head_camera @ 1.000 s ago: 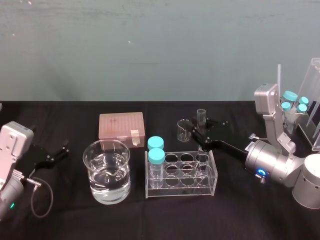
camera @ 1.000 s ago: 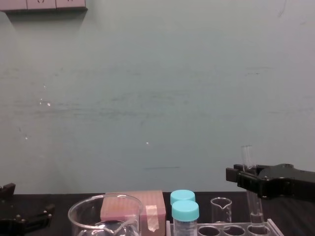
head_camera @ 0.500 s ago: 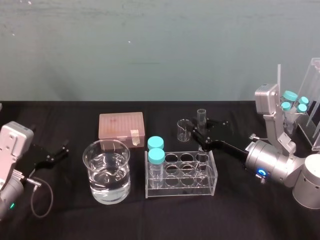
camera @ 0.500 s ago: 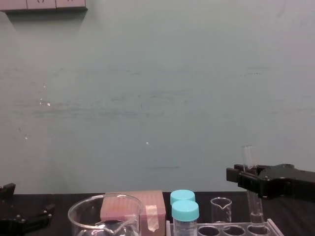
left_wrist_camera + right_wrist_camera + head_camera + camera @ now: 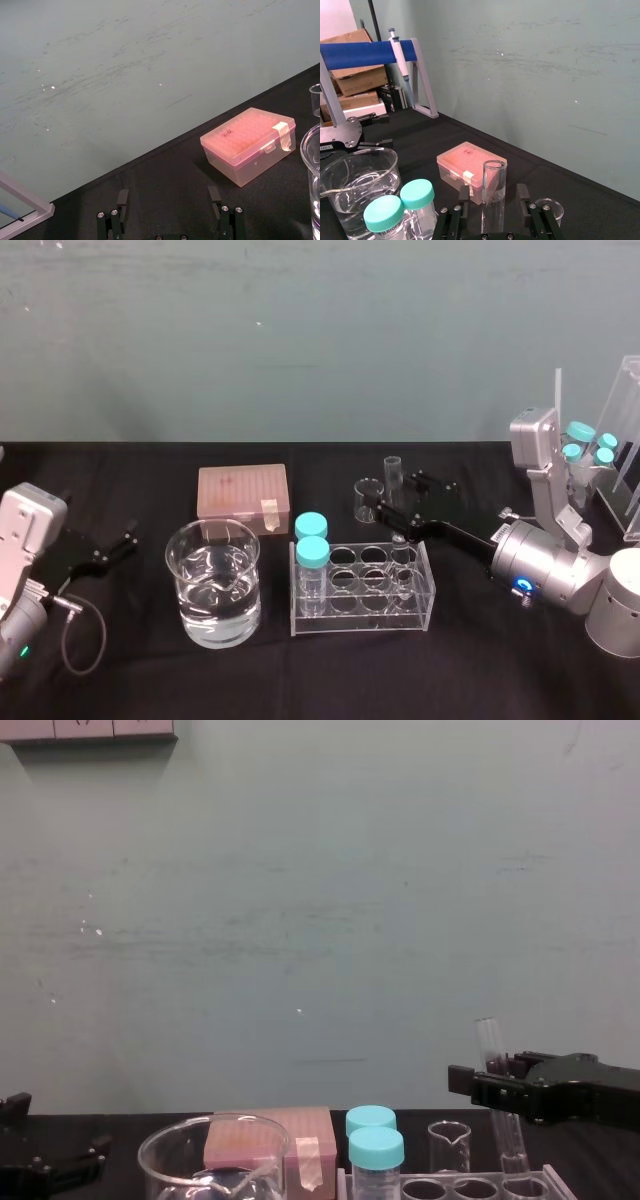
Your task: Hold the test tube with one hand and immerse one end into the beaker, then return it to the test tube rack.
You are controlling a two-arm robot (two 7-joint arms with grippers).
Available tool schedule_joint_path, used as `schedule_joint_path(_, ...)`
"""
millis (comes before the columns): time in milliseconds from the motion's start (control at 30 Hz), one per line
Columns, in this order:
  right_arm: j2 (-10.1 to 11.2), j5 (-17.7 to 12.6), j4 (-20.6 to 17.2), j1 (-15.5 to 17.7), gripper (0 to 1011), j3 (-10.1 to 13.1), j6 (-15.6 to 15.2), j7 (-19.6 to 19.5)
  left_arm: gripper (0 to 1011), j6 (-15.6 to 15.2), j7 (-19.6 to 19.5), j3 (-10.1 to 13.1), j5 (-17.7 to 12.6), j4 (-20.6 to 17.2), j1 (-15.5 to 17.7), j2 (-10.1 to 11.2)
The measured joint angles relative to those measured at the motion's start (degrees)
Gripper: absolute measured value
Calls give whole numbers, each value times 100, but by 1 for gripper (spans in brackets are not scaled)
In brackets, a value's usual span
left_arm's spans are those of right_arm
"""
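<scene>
A scuffed pale green wall (image 5: 300, 920) rises behind the black surface (image 5: 320, 670); cardboard boxes (image 5: 360, 80) sit stacked beyond one end

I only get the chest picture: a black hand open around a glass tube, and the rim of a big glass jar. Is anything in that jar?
Observer: Yes. The head view shows the beaker well over half full of clear liquid.
Operator: What are those holes under the tube?
Observer: The test tube rack: two rows of holes, teal-capped vials at its left end, the right hand open around the test tube at its far right corner.
Operator: And the black shape low on my left?
Observer: The left hand, open and empty, by the table's left edge.
</scene>
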State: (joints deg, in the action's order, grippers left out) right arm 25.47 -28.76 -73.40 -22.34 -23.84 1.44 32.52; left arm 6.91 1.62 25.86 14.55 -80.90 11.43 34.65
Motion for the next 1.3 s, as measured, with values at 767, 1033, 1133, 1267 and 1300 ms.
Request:
schedule_joint_path(767, 15, 16, -83, 11, 1003, 25, 34, -12, 1000, 0, 0, 0, 0, 0, 0, 0)
schedule_joint_path(1033, 45, 98, -482, 74, 1003, 214, 276, -182, 1000, 0, 0, 0, 0, 0, 0, 0)
schedule_joint_path(1133, 35, 87, -657, 110, 1003, 375, 395, -300, 1000, 0, 0, 0, 0, 0, 0, 0)
schedule_joint_path(1267, 25, 60, -832, 189, 1003, 607, 501, -495, 1000, 0, 0, 0, 0, 0, 0, 0)
schedule_joint_path(1300, 17, 52, -883, 233, 1003, 710, 515, -603, 1000, 0, 0, 0, 0, 0, 0, 0)
